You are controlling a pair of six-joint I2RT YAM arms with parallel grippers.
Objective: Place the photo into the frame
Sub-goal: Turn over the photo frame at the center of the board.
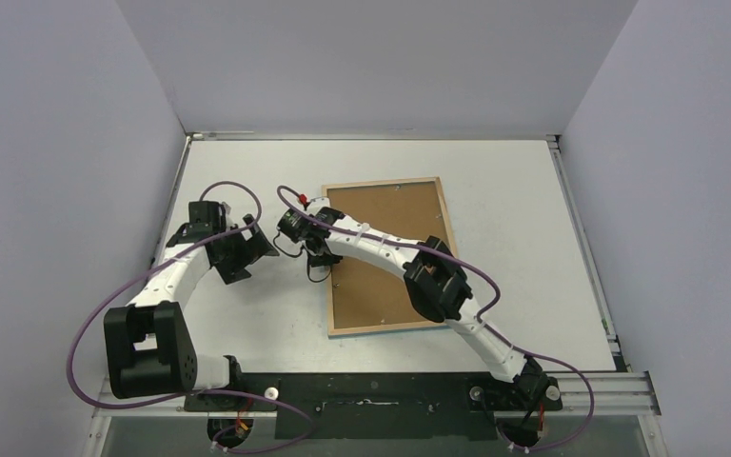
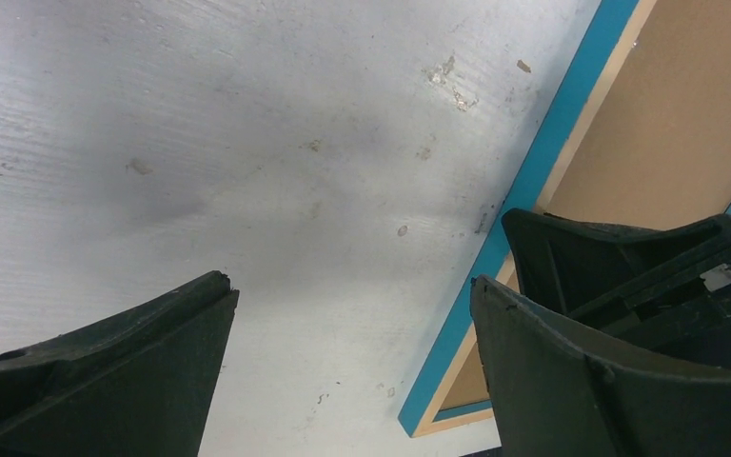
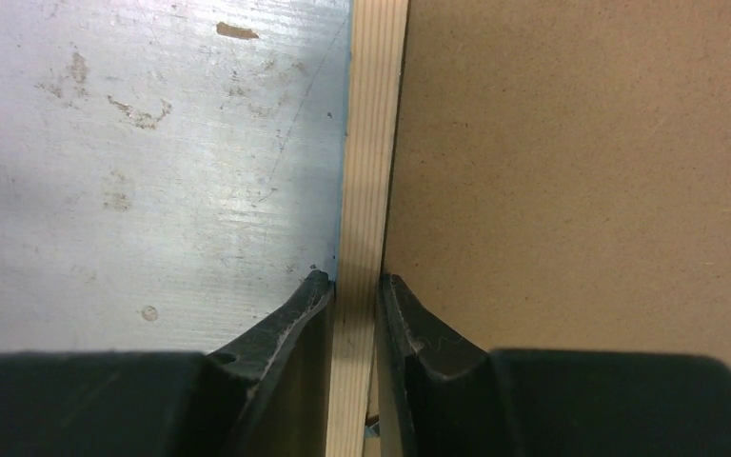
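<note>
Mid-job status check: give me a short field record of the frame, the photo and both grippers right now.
frame: flat on the table, wood-coloured back up, blue edge showing
backing board: sitting in the frame
photo: not visible in any view
right gripper: closed on the frame rail nearest the left arm
left gripper: open, over bare table beside the frame, holding nothing

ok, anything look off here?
The frame lies face-down and slightly skewed to the table edges, backing board up; the photo isn't visible in any view. Scuffs and flecks mark the table. No damage seen.
</note>
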